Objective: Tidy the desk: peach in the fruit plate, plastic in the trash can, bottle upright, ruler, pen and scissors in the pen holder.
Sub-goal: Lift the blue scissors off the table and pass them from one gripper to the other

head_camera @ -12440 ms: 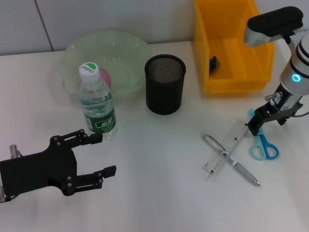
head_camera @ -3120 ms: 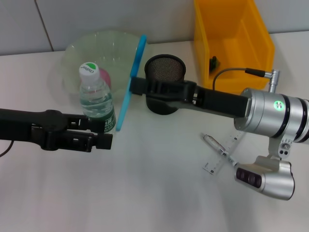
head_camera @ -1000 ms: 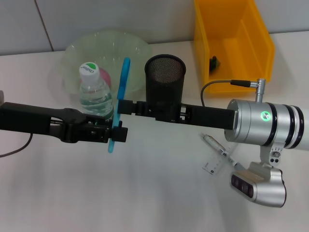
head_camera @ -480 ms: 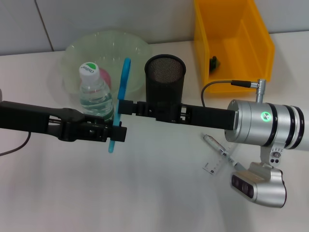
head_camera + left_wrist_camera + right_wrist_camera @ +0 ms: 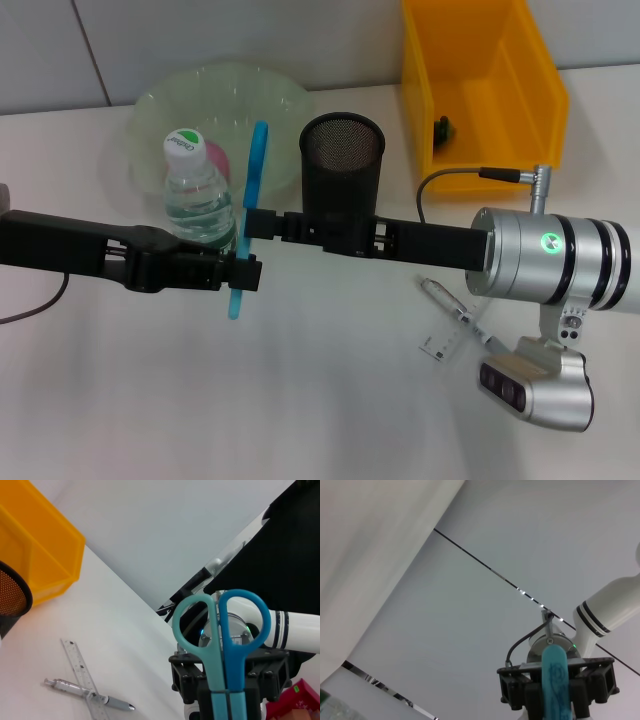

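Head view: both arms stretched level above the white worktop (image 5: 300, 400), meeting tip to tip at the blue scissors (image 5: 248, 215). Left gripper (image 5: 238, 272) reaching in from the left, jaws clamped on the lower part of the scissors. Right gripper (image 5: 254, 223) reaching in from the right, jaws clamped on the scissors just above the left one. Scissors held upright and slightly tilted, in front of the upright water bottle (image 5: 198, 200), between it and the black mesh pen holder (image 5: 341, 172). Behind the bottle, the clear fruit plate (image 5: 222, 110) with something pink inside, mostly hidden. Yellow bin (image 5: 480, 90) at the far right with a small dark object in it. Ruler (image 5: 447, 340) and pen (image 5: 440, 298) lying crossed on the worktop, partly under the right arm.

Left wrist view: scissors handles (image 5: 221, 630) closed together and pointing up, ruler (image 5: 82, 677) and pen (image 5: 90, 694) crossed below.
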